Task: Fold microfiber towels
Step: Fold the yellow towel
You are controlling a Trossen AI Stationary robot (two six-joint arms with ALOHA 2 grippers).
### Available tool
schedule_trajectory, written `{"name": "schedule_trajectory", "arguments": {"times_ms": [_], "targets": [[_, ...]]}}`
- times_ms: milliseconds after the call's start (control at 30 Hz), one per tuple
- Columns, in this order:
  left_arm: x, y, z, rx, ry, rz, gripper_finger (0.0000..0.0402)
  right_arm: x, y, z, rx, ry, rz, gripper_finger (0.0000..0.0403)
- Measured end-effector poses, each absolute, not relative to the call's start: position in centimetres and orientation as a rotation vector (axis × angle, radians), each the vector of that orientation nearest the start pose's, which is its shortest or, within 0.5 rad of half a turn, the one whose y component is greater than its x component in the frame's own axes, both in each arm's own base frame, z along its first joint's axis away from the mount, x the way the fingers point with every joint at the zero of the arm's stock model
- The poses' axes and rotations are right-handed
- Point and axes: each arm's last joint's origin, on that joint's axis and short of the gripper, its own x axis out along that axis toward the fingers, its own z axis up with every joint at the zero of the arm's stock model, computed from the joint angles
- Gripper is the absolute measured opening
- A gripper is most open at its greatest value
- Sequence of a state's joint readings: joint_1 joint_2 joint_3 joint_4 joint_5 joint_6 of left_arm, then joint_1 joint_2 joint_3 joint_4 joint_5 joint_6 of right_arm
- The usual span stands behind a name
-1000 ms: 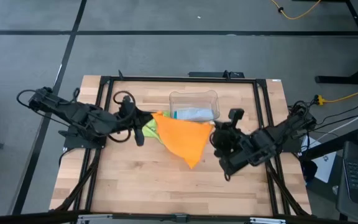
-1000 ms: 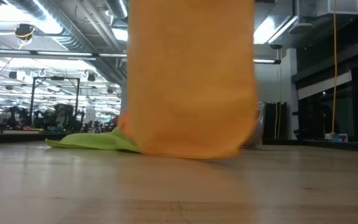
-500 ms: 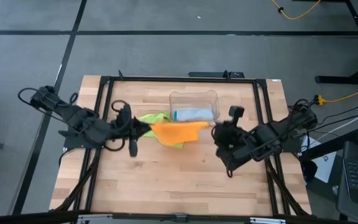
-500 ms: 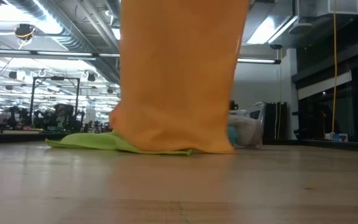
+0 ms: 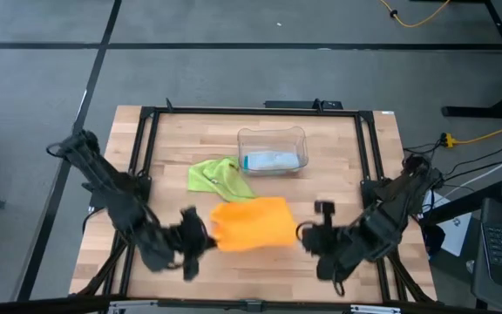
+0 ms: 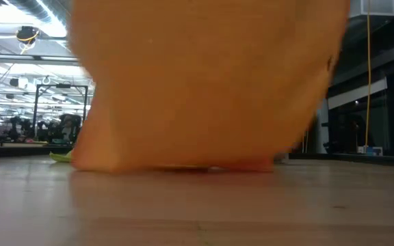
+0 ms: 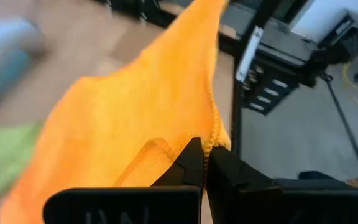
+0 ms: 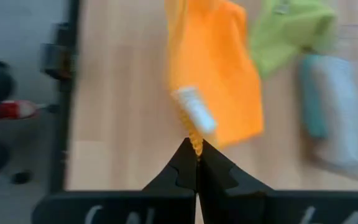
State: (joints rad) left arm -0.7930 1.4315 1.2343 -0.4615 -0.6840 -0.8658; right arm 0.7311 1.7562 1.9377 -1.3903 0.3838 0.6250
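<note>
The orange towel (image 5: 253,223) is stretched between my two grippers over the near middle of the table. It fills the low view (image 6: 204,82). My left gripper (image 5: 206,234) is shut on its left end and my right gripper (image 5: 305,234) on its right end. The lime green towel (image 5: 219,177) lies crumpled on the table farther back. Blue towels (image 5: 273,161) lie in the clear bin. I cannot tell the teal one from the pale one. My left gripper pinches the orange towel's hemmed edge (image 7: 214,135) between its two shut fingers, coming from the table's left side. The towel spreads away from the fingers. My right gripper pinches the towel at a corner (image 8: 195,138), next to the white tag (image 8: 194,112), between its two shut fingers, coming from the table's right. The towel hangs between the grippers, and in the low view its lower edge (image 6: 183,166) reaches the table.
The clear plastic bin (image 5: 272,138) stands at the far middle of the table. A black frame (image 5: 146,131) runs along the table's sides. Bare wood (image 5: 260,270) lies near the front edge.
Both grippers have moved toward the table's near edge, carrying the orange towel with them. It was bunched over the green towel half a second ago. Now it hangs spread out between the grippers, clear of the green towel, which has stayed in place.
</note>
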Motion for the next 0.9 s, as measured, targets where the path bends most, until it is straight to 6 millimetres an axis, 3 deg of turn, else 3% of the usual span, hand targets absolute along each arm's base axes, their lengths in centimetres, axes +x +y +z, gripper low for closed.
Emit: {"name": "schedule_trajectory", "arguments": {"times_ms": [200, 333, 567, 700, 900], "targets": [[24.8, -26.1, 27.6, -0.457, 0.486, 0.005, 0.0000, 26.8, 26.1, 34.1, -0.065, 1.114, 0.102, 0.0000], [25.3, -28.5, 25.5, -0.484, 0.487, -0.058, 0.0000, 27.4, 28.4, 30.6, -0.089, 1.195, 0.072, 0.0000], [24.7, -30.1, 23.9, -0.572, 0.566, -0.110, 0.0000, 28.5, 30.1, 27.1, -0.070, 1.300, 0.084, 0.0000], [24.4, -30.6, 23.6, -0.600, 0.633, -0.178, 0.0000, 28.9, 31.1, 26.1, -0.013, 1.348, 0.169, 0.0000], [24.6, -31.4, 21.4, -0.620, 0.755, -0.213, 0.0000, 29.1, 31.7, 25.5, -0.008, 1.359, 0.230, 0.0000]]}}
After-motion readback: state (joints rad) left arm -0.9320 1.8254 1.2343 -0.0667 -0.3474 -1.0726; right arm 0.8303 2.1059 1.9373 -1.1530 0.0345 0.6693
